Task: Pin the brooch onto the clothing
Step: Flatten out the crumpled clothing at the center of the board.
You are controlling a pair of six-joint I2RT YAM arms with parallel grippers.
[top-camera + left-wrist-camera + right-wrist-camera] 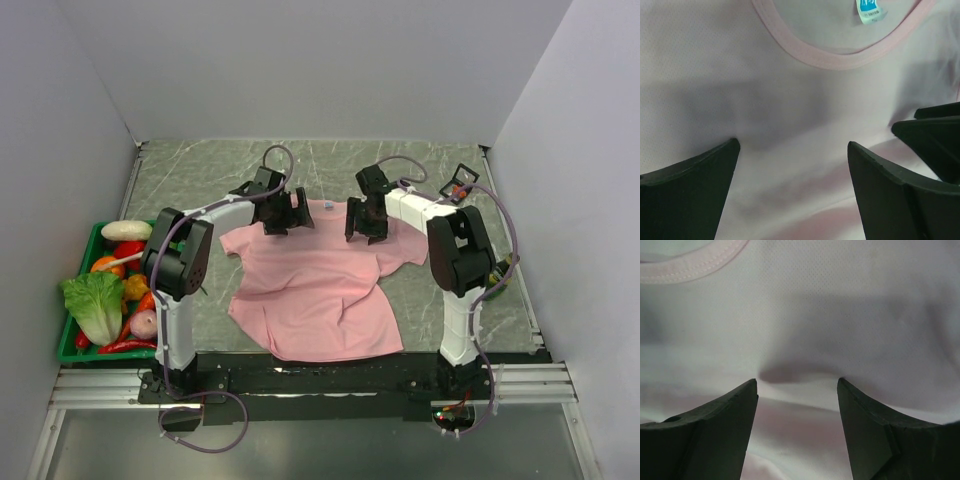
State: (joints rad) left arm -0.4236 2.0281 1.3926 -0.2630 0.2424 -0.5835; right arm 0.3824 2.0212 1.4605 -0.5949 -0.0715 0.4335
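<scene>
The clothing, a light pink T-shirt (320, 285), lies spread on the table between the arms. Its collar (840, 57) and blue and white neck label (870, 11) fill the top of the left wrist view. My left gripper (285, 215) (792, 145) is open, low over the fabric just below the collar, with nothing between its fingers. My right gripper (365, 225) (797, 382) is open too, its tips down on the shirt with a small wrinkle (795, 372) of fabric between them. A tiny orange-red speck (459, 190) at the back right may be the brooch; it is too small to tell.
A green basket (75, 345) of vegetables sits at the table's left edge. A small dark object (503, 272) lies by the right arm's base. White walls close in the dark marbled table (200, 170) on three sides.
</scene>
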